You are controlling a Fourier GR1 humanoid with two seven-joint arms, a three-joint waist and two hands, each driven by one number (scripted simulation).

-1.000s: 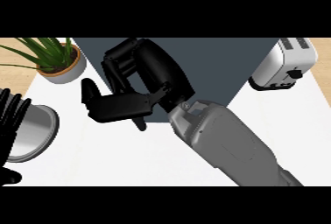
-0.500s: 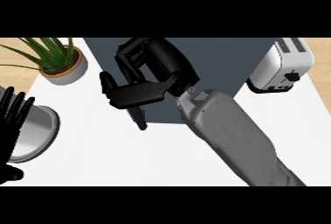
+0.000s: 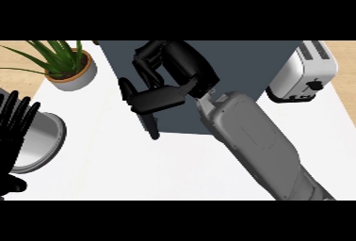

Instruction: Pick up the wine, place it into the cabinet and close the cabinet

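- Right hand [image 3: 170,77], black, at the end of a long grey forearm [image 3: 261,146], reaches up from the lower right and lies over the front of a dark grey box-shaped cabinet [image 3: 243,59].
- Its fingers are bent over the cabinet's top front, with the thumb stretched out to the left.
- Whether those fingers enclose anything, I cannot tell.
- Just under the thumb, a thin dark edge [image 3: 148,124] runs down the cabinet's left front corner; it may be the door seen edge-on, but I cannot be sure.
- Wine, the thing to be put away, shows nowhere around the hand or on the counter.
- Left hand [image 3: 15,127], also black, rests at the left edge with its fingers spread and pointing up, touching nothing I can make out.
- Just beside that hand sits a round silver metal bowl [image 3: 45,141], partly hidden behind the fingers.
- Further back on the left stands a green spiky plant in a pale grey pot [image 3: 69,70].
- To the right of the cabinet stands a silver toaster [image 3: 306,70] with a black lever on its side.
- White counter [image 3: 167,169] carries all of these things.
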